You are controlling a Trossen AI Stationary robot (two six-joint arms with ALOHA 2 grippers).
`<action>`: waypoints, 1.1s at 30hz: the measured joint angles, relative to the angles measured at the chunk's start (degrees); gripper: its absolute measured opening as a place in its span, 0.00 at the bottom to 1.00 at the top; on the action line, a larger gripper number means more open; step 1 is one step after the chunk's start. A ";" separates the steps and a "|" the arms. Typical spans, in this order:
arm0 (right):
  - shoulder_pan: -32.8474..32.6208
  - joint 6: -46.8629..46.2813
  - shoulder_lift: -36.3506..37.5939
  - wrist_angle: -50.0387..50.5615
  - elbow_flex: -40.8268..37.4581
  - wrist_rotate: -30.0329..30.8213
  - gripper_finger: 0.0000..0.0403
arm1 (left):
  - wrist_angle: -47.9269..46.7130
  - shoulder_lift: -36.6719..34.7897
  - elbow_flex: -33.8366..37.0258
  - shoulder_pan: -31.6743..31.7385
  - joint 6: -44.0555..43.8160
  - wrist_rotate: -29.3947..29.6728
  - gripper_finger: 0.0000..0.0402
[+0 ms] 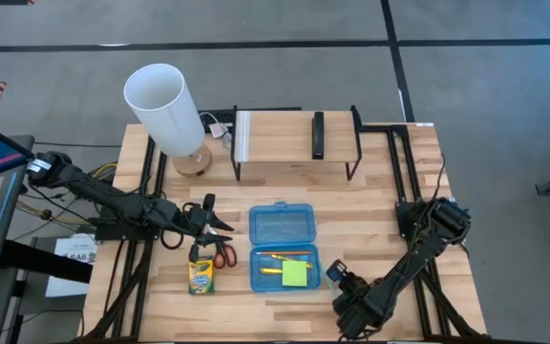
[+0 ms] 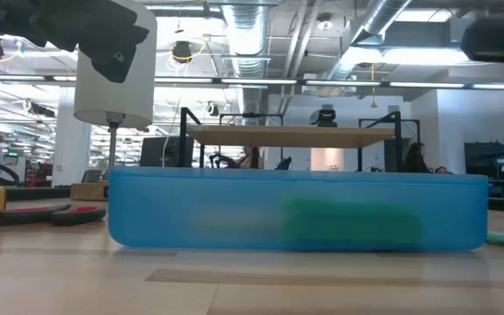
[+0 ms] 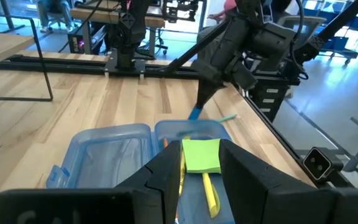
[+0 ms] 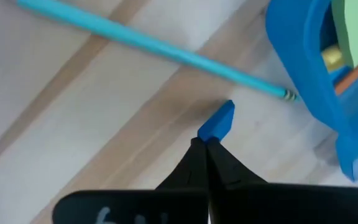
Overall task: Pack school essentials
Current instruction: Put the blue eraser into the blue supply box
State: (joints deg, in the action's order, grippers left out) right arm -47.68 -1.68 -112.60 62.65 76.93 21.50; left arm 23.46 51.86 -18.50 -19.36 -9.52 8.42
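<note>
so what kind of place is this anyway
Probably a robotics lab or workshop in an open industrial hall. Bare ducts and pipes run along the ceiling, more workbenches stand beyond this wooden table, and people sit at desks farther back.

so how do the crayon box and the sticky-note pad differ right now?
The crayon box lies on the bare table outside the blue case; the sticky-note pad is already inside the case's bottom half. The crayon box is printed yellow-green card; the pad is a plain lime square, lying flat. Shared: both greenish, neither held by a gripper.
</note>
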 joint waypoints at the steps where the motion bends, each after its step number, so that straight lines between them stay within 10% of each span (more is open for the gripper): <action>1: 0.00 -0.86 0.00 1.10 0.27 0.18 0.00 | 0.01 0.02 0.00 -0.02 0.02 -0.01 0.24; 16: 1.36 -3.16 0.15 10.06 10.91 11.57 0.00 | 0.00 0.02 0.00 0.00 0.02 0.00 0.24; 33: 14.99 17.06 -0.22 -17.46 11.82 8.30 0.00 | -0.02 0.02 0.00 0.00 0.06 -0.02 0.24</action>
State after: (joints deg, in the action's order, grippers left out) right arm -32.70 15.38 -112.81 45.18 88.75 29.80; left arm 23.44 51.88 -18.50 -19.35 -9.46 8.40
